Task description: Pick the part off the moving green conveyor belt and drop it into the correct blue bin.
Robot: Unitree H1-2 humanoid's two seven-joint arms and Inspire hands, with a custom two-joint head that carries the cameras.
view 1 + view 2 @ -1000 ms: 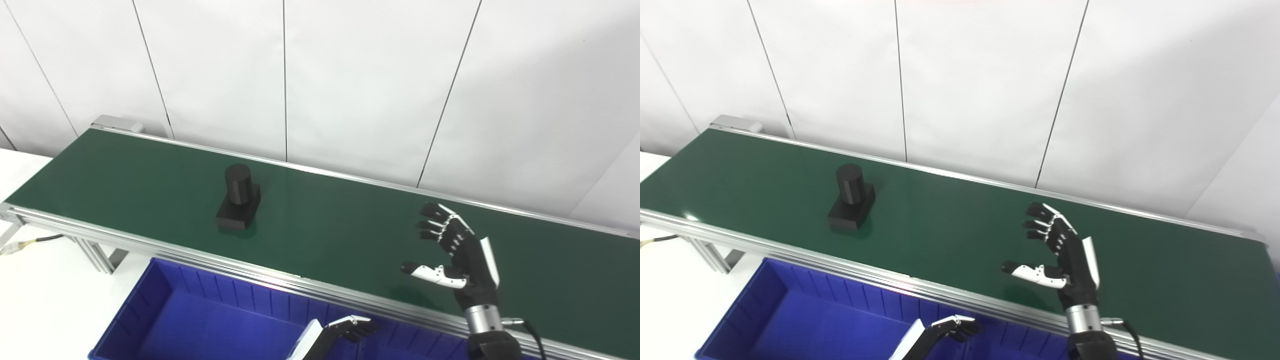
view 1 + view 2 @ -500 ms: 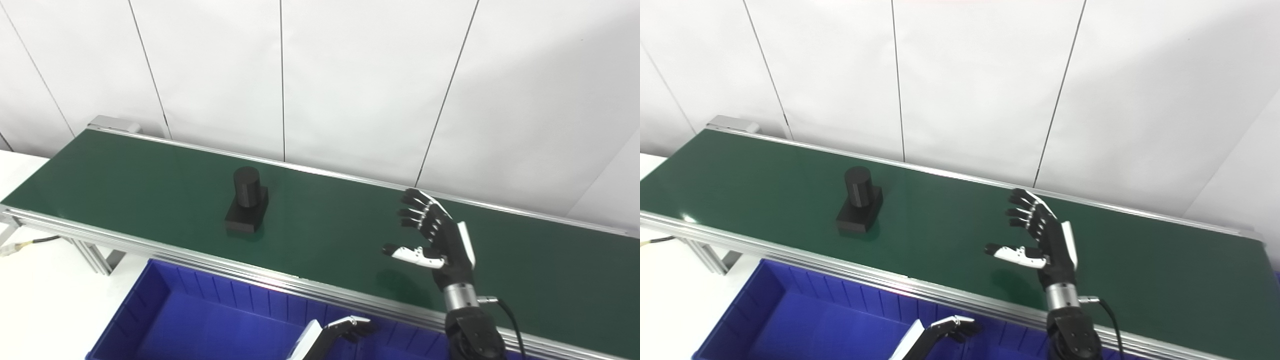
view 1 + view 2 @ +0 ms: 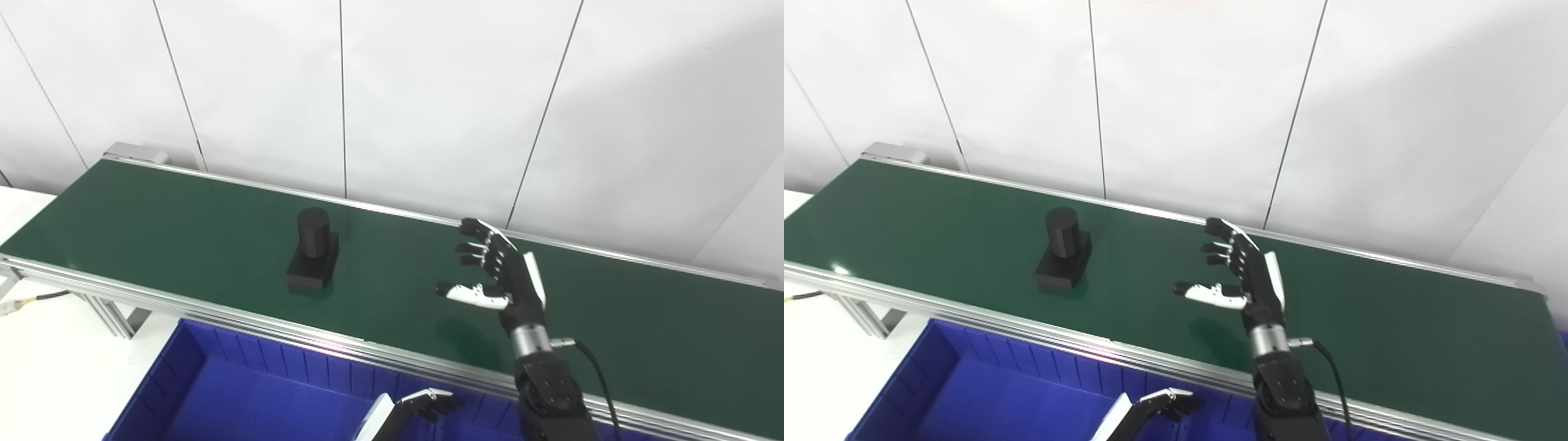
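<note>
you're looking at a factory-style test cell or robotics lab, not a home. beyond the right robot hand (image 3: 502, 278) runs a long green conveyor belt (image 3: 184, 226) framed in aluminium rails (image 3: 202, 309), raised on extrusion legs (image 3: 113, 315) well off to the hand's left. below and left of the hand sits a blue bin (image 3: 245, 380) of the ribbed parts-storage kind. behind everything, plain white wall panels (image 3: 429, 104) with thin seams.

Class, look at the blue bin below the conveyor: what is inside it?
The blue bin shows only its bare ribbed floor and walls; no part lies in the visible portion. The left hand hangs over its right side. The bin's near edge is cut off by the frame.
</note>
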